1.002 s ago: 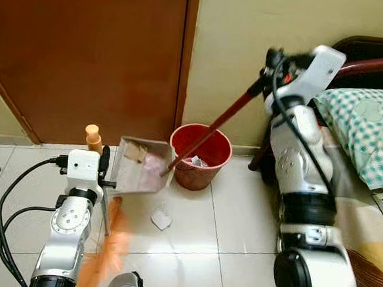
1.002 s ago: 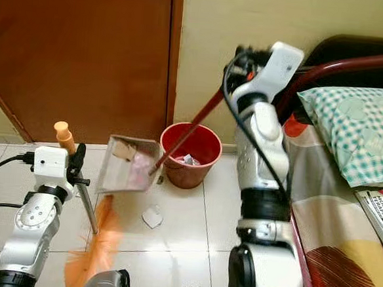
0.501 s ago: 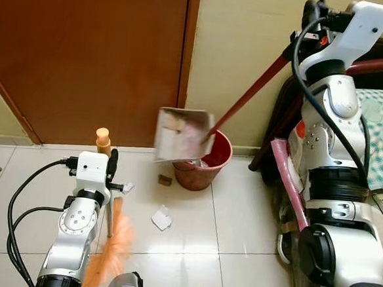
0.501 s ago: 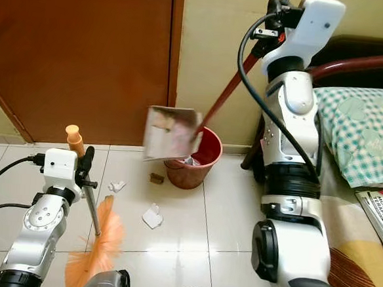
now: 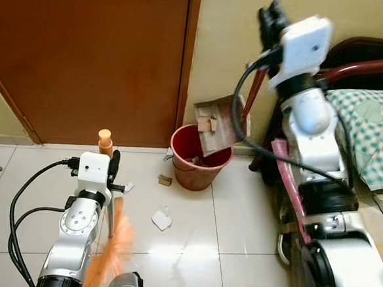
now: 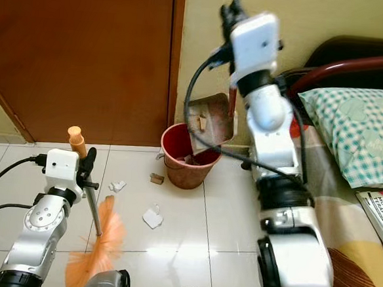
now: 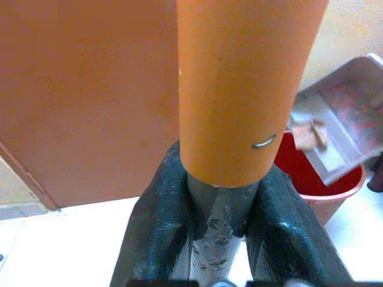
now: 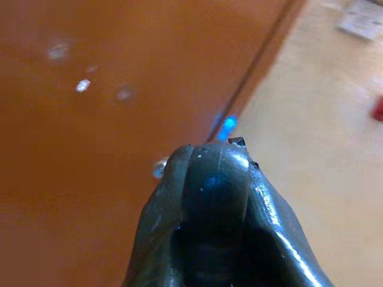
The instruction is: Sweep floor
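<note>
My left gripper (image 5: 112,172) is shut on the grey shaft of a broom (image 7: 218,221), just under its orange grip (image 5: 104,139). The orange bristles (image 5: 110,253) rest on the tiles by my feet. My right gripper (image 5: 271,14), raised high by the wall, is shut on the red handle (image 5: 250,98) of a grey dustpan (image 5: 218,122). The pan hangs tilted over the red bucket (image 5: 200,165) with brown scraps still in it. On the floor lie a white paper scrap (image 5: 162,217), a brown bit (image 5: 164,179) and a small white bit (image 5: 128,187).
A brown door (image 5: 86,57) and a yellow wall stand behind the bucket. A bed with a checked pillow (image 5: 370,130) and a dark red frame (image 5: 368,64) is close on the right. A black cable (image 5: 16,203) loops beside my left arm.
My right arm has swung the dustpan up from beside the bucket and tipped it over the rim. A brown bit and a small white bit now lie left of the bucket.
</note>
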Controlling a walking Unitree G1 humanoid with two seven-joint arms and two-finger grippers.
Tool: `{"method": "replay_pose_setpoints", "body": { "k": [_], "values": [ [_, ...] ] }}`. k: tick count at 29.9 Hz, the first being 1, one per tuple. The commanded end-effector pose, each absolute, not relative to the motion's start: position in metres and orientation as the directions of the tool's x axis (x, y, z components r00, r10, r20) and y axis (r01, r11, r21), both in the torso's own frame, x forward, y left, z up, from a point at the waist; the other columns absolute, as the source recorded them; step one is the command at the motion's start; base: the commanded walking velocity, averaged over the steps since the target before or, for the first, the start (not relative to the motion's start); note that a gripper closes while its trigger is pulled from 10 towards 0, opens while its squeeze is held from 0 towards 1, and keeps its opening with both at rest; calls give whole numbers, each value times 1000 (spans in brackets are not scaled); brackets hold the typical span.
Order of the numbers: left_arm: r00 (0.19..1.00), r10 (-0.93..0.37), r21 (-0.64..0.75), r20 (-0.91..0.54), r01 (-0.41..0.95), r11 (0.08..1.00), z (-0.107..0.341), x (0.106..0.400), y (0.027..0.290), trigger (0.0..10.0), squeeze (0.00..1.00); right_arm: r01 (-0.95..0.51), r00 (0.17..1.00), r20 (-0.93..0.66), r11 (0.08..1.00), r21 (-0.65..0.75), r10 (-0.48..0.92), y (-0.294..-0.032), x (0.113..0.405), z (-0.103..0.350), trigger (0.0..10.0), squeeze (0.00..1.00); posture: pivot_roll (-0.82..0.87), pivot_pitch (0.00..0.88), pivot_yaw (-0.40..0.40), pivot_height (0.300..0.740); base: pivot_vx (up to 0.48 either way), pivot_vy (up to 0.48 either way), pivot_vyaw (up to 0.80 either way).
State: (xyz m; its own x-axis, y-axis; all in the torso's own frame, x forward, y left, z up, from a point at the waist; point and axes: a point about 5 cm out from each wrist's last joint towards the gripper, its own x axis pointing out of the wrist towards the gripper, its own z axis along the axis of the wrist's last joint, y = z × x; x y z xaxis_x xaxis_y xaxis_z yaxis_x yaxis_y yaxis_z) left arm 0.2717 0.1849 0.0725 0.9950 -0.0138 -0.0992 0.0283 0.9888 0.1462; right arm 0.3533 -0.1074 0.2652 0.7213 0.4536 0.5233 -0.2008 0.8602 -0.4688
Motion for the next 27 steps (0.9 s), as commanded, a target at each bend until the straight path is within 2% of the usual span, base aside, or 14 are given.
{"method": "replay_pose_setpoints", "body": {
  "k": [1,10,14,17,22,26,27],
  "values": [
    [986,-29,120,-164,49,992,60,267,181,10000,0,-192,664,558,834,-517,498,-100,346,270,10000,0,59,63,-76,740,0,0,0],
    [986,-31,114,-167,50,992,59,268,179,10000,0,-186,610,609,839,-512,507,-90,340,281,10000,0,55,60,-80,740,0,0,0],
    [986,-28,114,-167,47,992,59,269,179,10000,0,-223,595,664,886,-406,453,-85,340,297,10000,0,57,53,-81,740,0,0,0],
    [986,-24,118,-167,44,992,59,270,180,10000,0,-272,544,719,902,-336,432,-73,333,317,10000,0,63,49,-80,740,0,0,0],
    [986,-19,121,-166,40,992,59,270,181,10000,0,-368,563,721,904,-219,404,-64,333,318,10000,0,67,47,-81,740,0,0,0],
    [985,-9,131,-174,33,991,58,268,185,10000,0,-497,655,631,866,-57,417,-51,331,288,10000,0,69,46,-80,740,0,0,0],
    [985,-9,131,-174,33,991,58,268,185,10000,0,-497,655,631,866,-57,417,-51,331,288,10000,0,69,46,-80,740,0,0,0]
  ]
}}
